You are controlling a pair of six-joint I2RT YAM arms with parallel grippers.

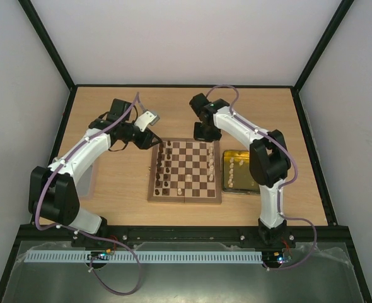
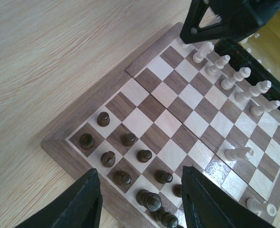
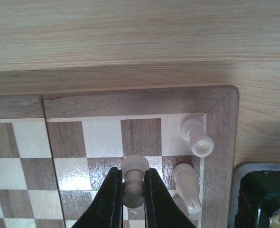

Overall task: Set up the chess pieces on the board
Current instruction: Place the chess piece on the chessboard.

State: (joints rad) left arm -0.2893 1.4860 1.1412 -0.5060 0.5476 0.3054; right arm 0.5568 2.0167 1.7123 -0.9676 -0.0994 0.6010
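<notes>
The board (image 1: 186, 199) lies flat in the middle of the worktop (image 1: 173, 107), between the two arms, with a yellow tray (image 1: 225, 170) just beside its right rim. Dark pieces (image 2: 128, 139) stand in two rows along the board's left side and cream pieces (image 2: 237, 78) stand along its right side (a few more pale ones sit in the tray). The right tool (image 3: 132, 180) is over the board's far right corner, clenched on a cream pawn (image 3: 133, 165) held upright between its fingers (image 3: 109, 202). Whether the pawn's base touches the square below cannot be told. Two other cream figures stand on the squares nearest that corner. The left tool (image 2: 139, 176) hangs above the dark rows near the far left corner, released, with nothing between its parted fingers.
</notes>
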